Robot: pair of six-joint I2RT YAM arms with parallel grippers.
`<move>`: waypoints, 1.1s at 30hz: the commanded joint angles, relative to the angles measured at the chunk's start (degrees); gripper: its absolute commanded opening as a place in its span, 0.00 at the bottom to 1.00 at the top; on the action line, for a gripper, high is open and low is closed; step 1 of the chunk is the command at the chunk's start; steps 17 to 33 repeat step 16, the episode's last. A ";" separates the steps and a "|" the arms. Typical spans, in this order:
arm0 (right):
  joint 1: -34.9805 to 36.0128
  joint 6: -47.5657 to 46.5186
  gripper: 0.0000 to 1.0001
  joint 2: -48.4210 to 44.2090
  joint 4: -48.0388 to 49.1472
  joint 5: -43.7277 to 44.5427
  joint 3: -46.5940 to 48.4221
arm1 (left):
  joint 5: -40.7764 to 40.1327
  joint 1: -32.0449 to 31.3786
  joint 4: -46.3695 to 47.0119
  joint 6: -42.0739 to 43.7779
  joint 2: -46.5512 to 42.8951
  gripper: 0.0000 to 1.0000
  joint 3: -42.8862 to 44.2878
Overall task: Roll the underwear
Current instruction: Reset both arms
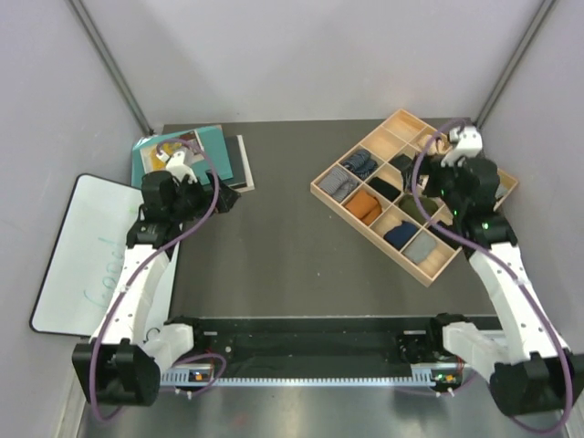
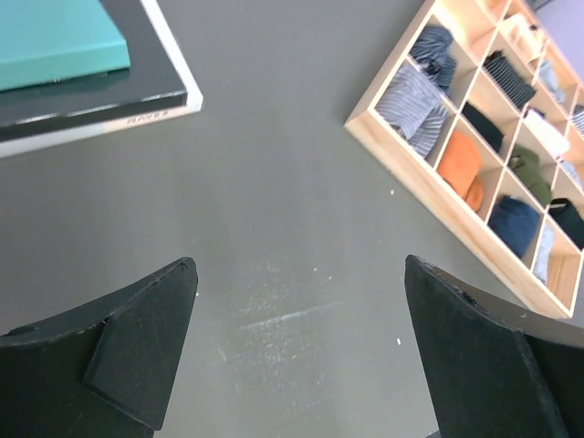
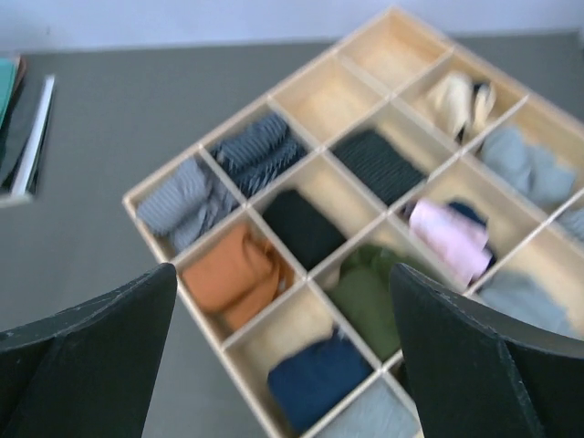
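A beige cloth with a dark edge (image 3: pixel 461 100) lies in a far compartment of the wooden tray (image 3: pixel 255 103); it looks like the beige underwear. A pale grey cloth (image 3: pixel 525 166) fills the compartment beside it; I cannot tell whether it is the grey pair. My right gripper (image 3: pixel 283 319) is open and empty, hovering above the tray (image 1: pixel 365 235) over the orange, navy and green rolls. My left gripper (image 2: pixel 301 310) is open and empty above bare dark table, left of the tray (image 2: pixel 429 199). In the top view it (image 1: pixel 226 195) is by the books.
The tray holds several small rolls: striped grey (image 3: pixel 182 203), orange (image 3: pixel 237 274), black (image 3: pixel 301 226), green (image 3: pixel 370 292), navy (image 3: pixel 315 379), pink (image 3: pixel 447 237). Stacked books (image 1: pixel 187 155) lie at the back left. A whiteboard (image 1: pixel 87 255) lies along the left edge.
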 commanded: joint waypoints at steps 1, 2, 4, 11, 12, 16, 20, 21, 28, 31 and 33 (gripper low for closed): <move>-0.19 3.85 0.96 -7.64 -3.45 -4.02 -9.01 | 0.97 0.36 5.08 -0.78 -4.39 0.99 -1.41; -0.19 3.67 0.96 -8.96 -4.08 -2.89 -10.07 | 1.06 0.36 5.08 -1.04 -5.53 0.99 -1.76; -0.19 4.37 0.96 -13.36 -5.05 -1.74 -13.05 | 1.59 0.36 5.26 -1.66 -6.85 0.99 -2.20; -0.19 6.48 0.99 -18.91 -5.30 -1.65 -15.71 | -2.28 0.36 5.09 -2.36 -11.69 0.99 -3.87; -0.19 6.40 0.99 -18.91 -5.49 -1.82 -15.01 | -2.28 0.36 5.00 -2.19 -11.78 0.99 -4.05; -0.19 6.66 0.99 -19.79 -4.70 -1.65 -15.87 | -2.81 0.36 5.08 -3.33 -11.78 0.99 -4.22; -0.19 6.66 0.99 -19.79 -4.70 -1.65 -15.87 | -2.81 0.36 5.08 -3.33 -11.78 0.99 -4.22; -0.19 6.66 0.99 -19.79 -4.70 -1.65 -15.87 | -2.81 0.36 5.08 -3.33 -11.78 0.99 -4.22; -0.19 6.66 0.99 -19.79 -4.70 -1.65 -15.87 | -2.81 0.36 5.08 -3.33 -11.78 0.99 -4.22; -0.19 6.66 0.99 -19.79 -4.70 -1.65 -15.87 | -2.81 0.36 5.08 -3.33 -11.78 0.99 -4.22; -0.19 6.66 0.99 -19.79 -4.70 -1.65 -15.87 | -2.81 0.36 5.08 -3.33 -11.78 0.99 -4.22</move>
